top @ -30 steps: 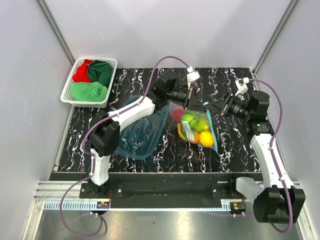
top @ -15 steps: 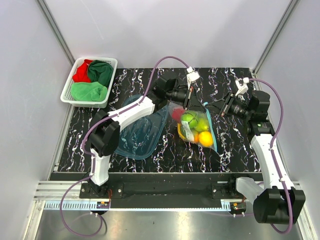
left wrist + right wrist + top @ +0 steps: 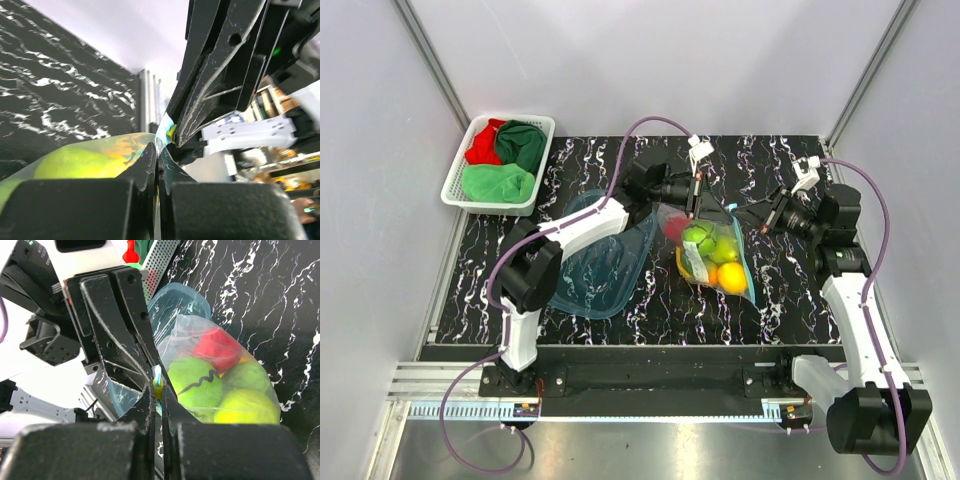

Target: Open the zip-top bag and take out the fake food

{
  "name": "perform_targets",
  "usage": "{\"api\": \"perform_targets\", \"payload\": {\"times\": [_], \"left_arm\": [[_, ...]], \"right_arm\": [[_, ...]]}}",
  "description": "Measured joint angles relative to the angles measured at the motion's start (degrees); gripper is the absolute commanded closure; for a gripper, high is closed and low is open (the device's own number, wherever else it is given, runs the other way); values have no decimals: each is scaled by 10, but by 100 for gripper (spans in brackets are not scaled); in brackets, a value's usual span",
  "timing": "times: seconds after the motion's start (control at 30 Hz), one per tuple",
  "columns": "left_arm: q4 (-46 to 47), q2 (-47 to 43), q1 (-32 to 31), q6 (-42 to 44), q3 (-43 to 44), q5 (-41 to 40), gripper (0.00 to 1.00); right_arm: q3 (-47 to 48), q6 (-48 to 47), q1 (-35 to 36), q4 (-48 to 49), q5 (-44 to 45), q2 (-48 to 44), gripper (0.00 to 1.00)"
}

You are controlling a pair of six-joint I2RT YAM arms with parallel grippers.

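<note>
Closed since last frame: my right claw (image 3: 159, 390), now pinching teal zip strip (image 3: 157, 373) of clear floppy zip-top bag (image 3: 712, 255), counter (image 3: 780, 290) middle. Left claw (image 3: 156, 152) clenched on opposite lip. Film judged thin, slippery; hold strip only.

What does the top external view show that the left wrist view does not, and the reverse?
Only top external: the white basket of cloths, the blue tub, a red fruit. Only left wrist: a small yellow piece at the teal zip strip. Both: the zip-top bag, a green fruit, and the left end effector and right end effector shut on the bag's mouth.
</note>
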Motion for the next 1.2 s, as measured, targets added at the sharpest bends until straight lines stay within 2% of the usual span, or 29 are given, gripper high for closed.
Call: {"api": "perform_targets", "payload": {"times": [0.17, 0.4, 0.67, 0.83, 1.2], "left_arm": [[79, 0, 4, -79, -18, 3, 100], [130, 0, 28, -132, -18, 1, 100], [123, 0, 66, -144, -7, -5, 100], [121, 14, 95, -160, 31, -2, 100], [112, 61, 152, -178, 67, 7, 100]], "right_arm": [[0, -12, 2, -9, 13, -18, 100], [-6, -27, 3, -24, 21, -34, 100], [-22, -13, 3, -57, 43, -55, 100], [-39, 10, 3, -82, 63, -83, 100], [-90, 35, 2, -199, 111, -169, 100]]}}
